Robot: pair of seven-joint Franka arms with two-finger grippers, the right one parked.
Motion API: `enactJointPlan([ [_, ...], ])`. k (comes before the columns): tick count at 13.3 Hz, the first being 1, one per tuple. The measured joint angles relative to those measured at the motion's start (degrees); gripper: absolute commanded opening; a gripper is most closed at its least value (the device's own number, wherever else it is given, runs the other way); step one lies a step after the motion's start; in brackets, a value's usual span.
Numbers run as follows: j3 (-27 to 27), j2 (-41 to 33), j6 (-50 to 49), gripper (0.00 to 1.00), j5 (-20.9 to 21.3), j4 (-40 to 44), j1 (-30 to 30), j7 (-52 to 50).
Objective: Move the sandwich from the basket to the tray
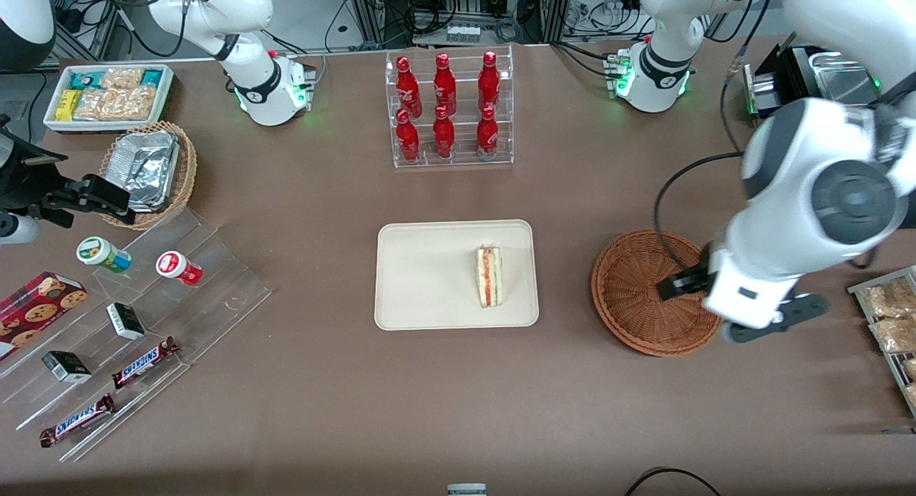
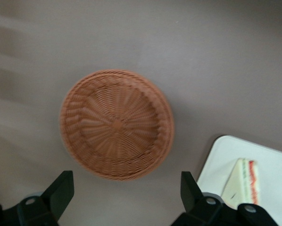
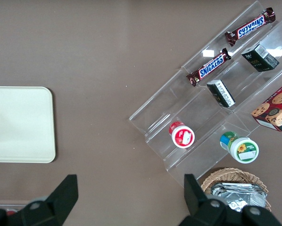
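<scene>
The sandwich (image 1: pixel 489 276), a pale triangular wedge with red and green filling, lies on the cream tray (image 1: pixel 422 281), on the part of it nearest the basket. It also shows in the left wrist view (image 2: pixel 243 183) on the tray (image 2: pixel 273 160). The reddish-brown wicker basket (image 1: pixel 637 295) is empty; the left wrist view shows its whole bare bottom (image 2: pixel 116 125). My left gripper (image 1: pixel 680 285) hangs above the basket, toward the working arm's end. Its fingers (image 2: pixel 61 190) are wide apart and hold nothing.
A clear rack of red bottles (image 1: pixel 449 109) stands farther from the front camera than the tray. A tan basket with foil containers (image 1: pixel 150 170), a white snack bin (image 1: pixel 107 95) and clear stepped shelves with snacks (image 1: pixel 122 324) lie toward the parked arm's end. A tray of pastries (image 1: pixel 891 317) sits at the working arm's end.
</scene>
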Motion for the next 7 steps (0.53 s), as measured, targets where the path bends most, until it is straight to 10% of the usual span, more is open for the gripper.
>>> enactJointPlan([
  [3, 1.7, -3.3, -4.6, 1.00, -1.7, 0.0, 2.1, 7.3],
  [7, 16.7, -10.3, -6.4, 1.00, -10.6, -4.0, -2.8, 17.1],
])
